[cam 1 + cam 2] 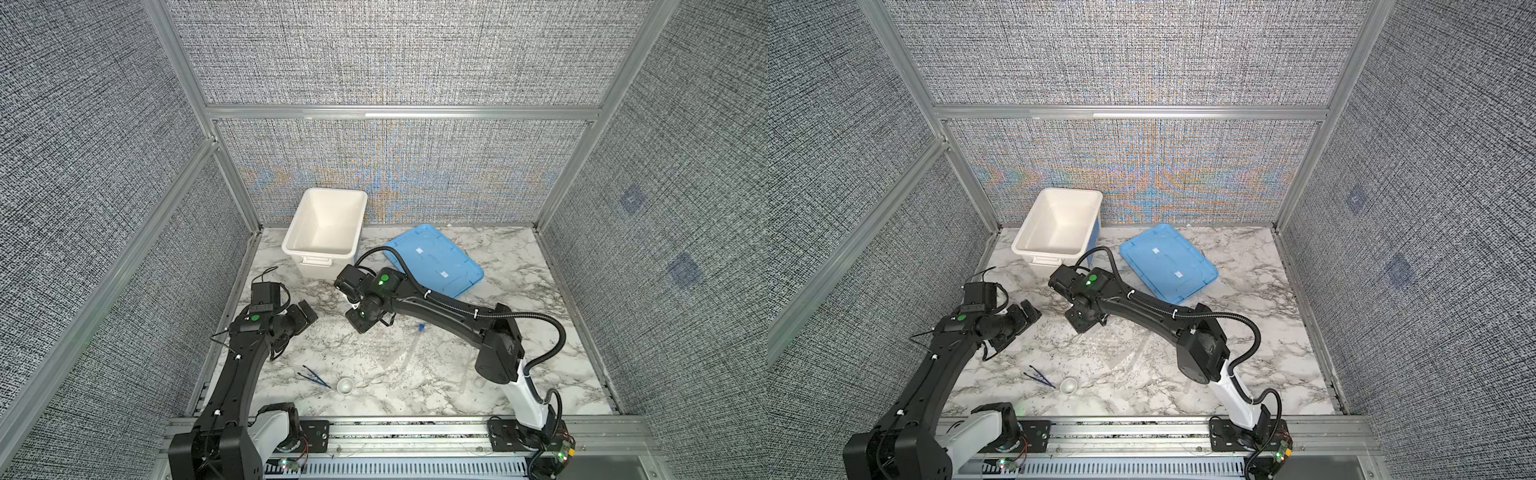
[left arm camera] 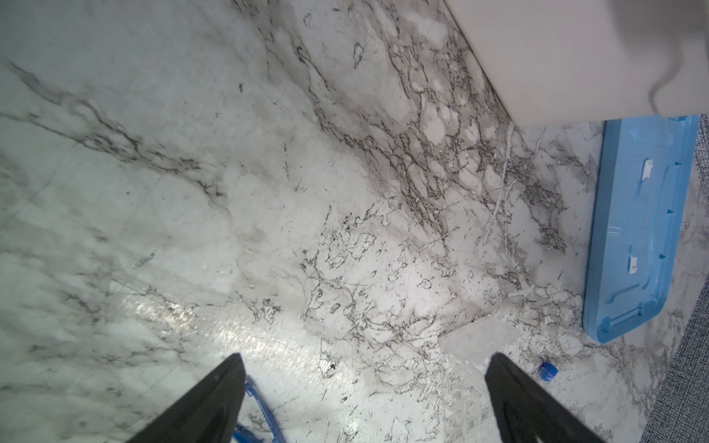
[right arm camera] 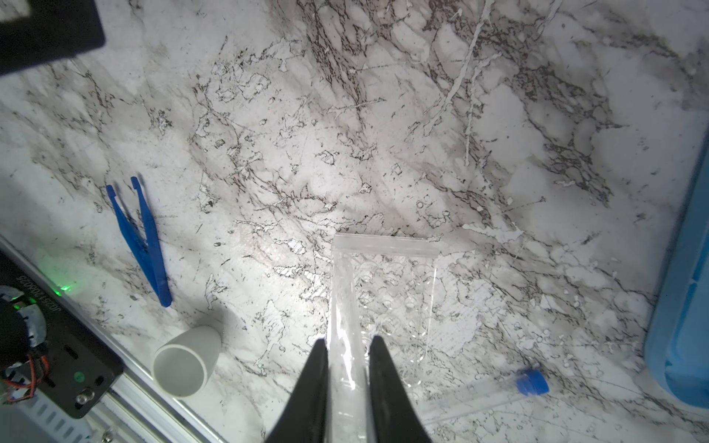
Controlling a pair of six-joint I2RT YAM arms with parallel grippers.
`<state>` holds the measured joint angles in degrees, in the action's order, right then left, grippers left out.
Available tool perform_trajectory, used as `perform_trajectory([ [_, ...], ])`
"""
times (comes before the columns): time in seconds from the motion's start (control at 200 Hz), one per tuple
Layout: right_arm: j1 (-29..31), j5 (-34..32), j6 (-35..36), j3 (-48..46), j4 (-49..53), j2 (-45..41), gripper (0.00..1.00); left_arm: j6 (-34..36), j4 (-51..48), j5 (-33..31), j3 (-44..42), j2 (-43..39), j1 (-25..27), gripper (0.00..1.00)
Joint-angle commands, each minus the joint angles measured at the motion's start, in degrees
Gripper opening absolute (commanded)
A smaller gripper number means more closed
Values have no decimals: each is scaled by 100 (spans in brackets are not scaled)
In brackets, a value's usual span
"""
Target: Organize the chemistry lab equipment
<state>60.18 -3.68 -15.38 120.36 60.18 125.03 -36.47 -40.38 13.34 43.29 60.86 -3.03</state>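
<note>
Right claw above clear zip bag, crinkled, transparent.

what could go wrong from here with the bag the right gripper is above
1. The right gripper is still above the bag. The slick clear film may slip out during a lift.
2. The tube lies right beside the bag, so a trailing bag might drag or roll it.
3. The left gripper hangs open nearby. A swing toward the tub could bump it.
</note>
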Motion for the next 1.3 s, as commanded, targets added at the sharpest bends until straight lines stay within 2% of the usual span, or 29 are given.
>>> perform_trajectory([
  [0.0, 4, 86, -32, 67, 133, 39, 20, 2, 39, 35, 13, 0, 1, 99],
  [0.97, 11, 397, -101, 235, 134, 45, 22, 16, 67, 72, 4, -15, -16, 99],
  [1.296, 14, 352, -115, 153, 145, -43, 27, 17, 74, 85, 11, -22, -32, 99],
])
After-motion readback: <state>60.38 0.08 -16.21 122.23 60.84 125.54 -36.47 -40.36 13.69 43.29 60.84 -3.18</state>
